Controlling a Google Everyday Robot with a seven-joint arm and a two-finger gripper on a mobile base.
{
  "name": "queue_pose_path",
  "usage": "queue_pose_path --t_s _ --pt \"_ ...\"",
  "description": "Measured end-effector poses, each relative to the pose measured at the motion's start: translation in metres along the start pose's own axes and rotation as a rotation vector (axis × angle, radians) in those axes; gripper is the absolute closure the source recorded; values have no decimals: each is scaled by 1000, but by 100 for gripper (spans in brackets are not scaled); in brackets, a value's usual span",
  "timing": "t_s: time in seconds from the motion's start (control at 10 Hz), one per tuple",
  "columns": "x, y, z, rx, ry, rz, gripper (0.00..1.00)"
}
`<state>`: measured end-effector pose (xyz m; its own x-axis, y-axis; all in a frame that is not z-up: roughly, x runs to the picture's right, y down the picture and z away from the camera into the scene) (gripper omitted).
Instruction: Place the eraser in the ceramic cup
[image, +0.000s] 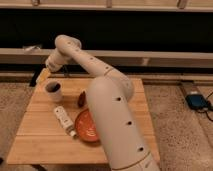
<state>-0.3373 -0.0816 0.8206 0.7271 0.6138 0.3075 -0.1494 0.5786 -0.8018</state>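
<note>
Camera view shows the gripper (41, 76) held up and to the left of the ceramic cup (54, 92), off the far-left corner of the bench (45, 140); whether it is open or closed cannot be told. No eraser can be made out on the bench or at the gripper, so it is judged either to lie inside the cup already or to be hidden at the gripper. If a release is still owed, the gripper should be centred over the cup's mouth and lowered close before anything is let go, without the rim being knocked. A white labelled bottle (64, 120) lies beside an orange bowl (86, 129) on the pale wooden bench. Speckled floor (180, 125) surrounds it, and a dark wall (150, 30) with a light ledge runs behind.
</note>
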Motion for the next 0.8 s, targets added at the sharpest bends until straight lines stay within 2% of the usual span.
queue_pose_path --t_s 0.3,0.4,0.5,0.6,0.8 --pt "10 5 -21 -42 83 -35 20" --pt "20 10 -26 -72 152 -52 20" --pt "28 13 -30 -88 182 -55 20" --pt "38 15 -38 -94 192 -46 20" --pt "57 29 -43 -89 174 25 20"
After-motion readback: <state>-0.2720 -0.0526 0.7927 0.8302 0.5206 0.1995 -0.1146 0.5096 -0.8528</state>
